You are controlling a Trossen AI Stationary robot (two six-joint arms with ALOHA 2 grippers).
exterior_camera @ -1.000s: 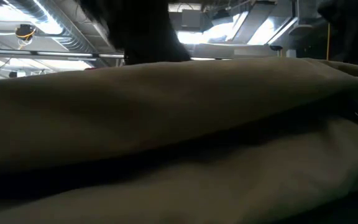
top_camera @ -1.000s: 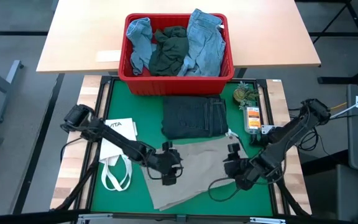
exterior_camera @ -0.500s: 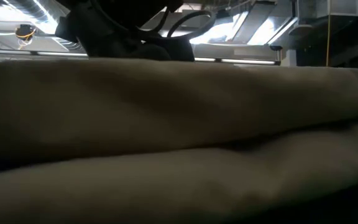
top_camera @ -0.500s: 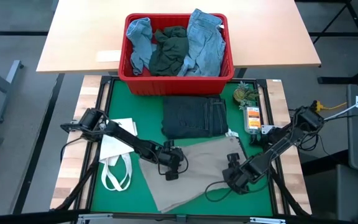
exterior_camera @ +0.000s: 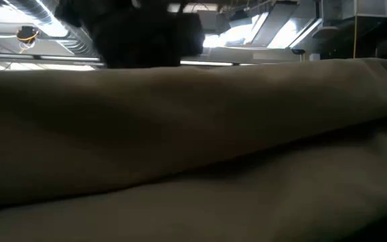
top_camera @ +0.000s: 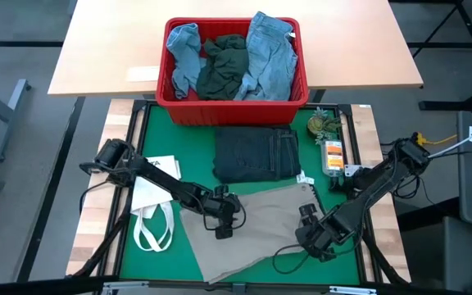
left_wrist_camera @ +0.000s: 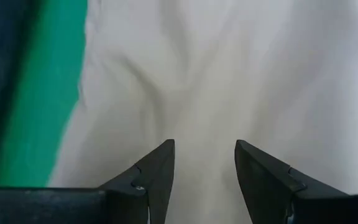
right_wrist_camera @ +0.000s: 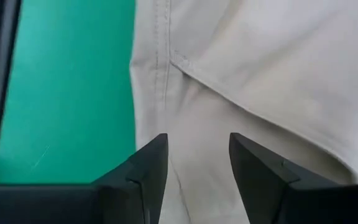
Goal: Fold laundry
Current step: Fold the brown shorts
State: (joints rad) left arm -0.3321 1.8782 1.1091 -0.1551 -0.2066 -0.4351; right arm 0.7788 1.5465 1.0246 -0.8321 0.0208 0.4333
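Item: khaki garment [top_camera: 256, 225], spread flat on the green mat [top_camera: 158, 139] at the bench's near edge. A folded dark jeans piece [top_camera: 256, 154] lies beyond it, toward the red basket [top_camera: 233, 111] of unfolded clothes at the far edge.

Step, judged: fold of the khaki piece in hand.

Left end effector [left_wrist_camera: 204, 163]: over the garment's left part, fingers parted, nothing held.

Right end effector [right_wrist_camera: 197, 158]: over the seamed right edge, likewise released.

Next move, judged: both must drop and pinch cloth evenly before lifting.

Surface: green mat on a wood bench; white tote bag [top_camera: 152, 201] at the left edge.

Room: ceiling lights [exterior_camera: 281, 27] beyond.
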